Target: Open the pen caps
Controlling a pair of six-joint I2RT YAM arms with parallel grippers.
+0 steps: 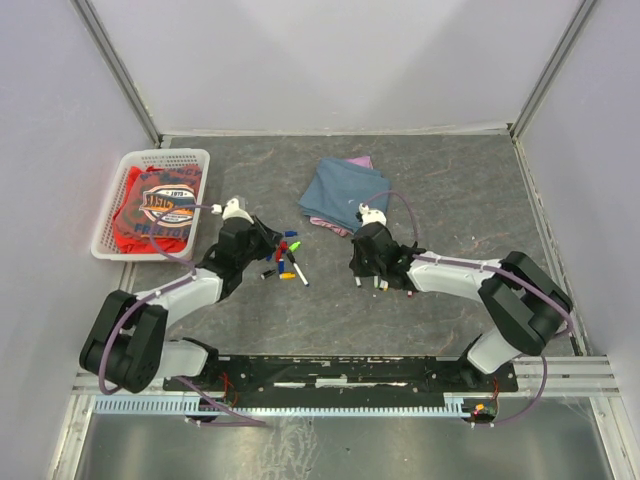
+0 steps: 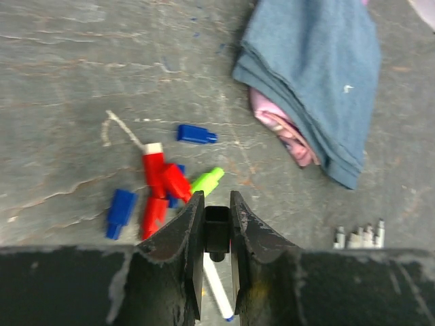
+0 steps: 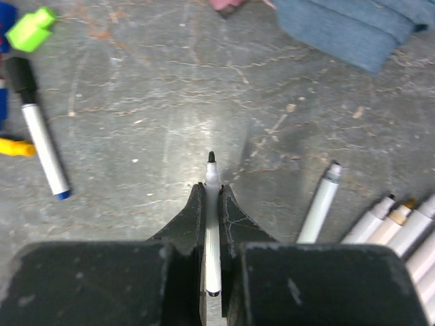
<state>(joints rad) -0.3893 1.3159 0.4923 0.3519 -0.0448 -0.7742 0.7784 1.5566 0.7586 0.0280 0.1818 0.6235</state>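
Observation:
My left gripper [image 2: 217, 197] is shut on a small black pen cap [image 2: 217, 227], held above the table. Beyond its tips lie loose caps: red ones [image 2: 163, 180], a green one [image 2: 207, 180] and three blue ones [image 2: 196, 134]. A white pen with a blue end [image 2: 217, 288] lies under the jaws. My right gripper [image 3: 211, 187] is shut on a white pen [image 3: 212, 173] whose bare black tip pokes out past the fingertips. Several uncapped pens [image 3: 394, 221] lie to its right. A pen with a black cap [image 3: 37, 129] lies at the left.
A folded blue cloth [image 1: 345, 192] over something pink lies at the back centre. A white basket [image 1: 150, 200] with a red garment stands at the far left. The caps sit near the left gripper, most of the pens near the right one. Grey walls close in the table.

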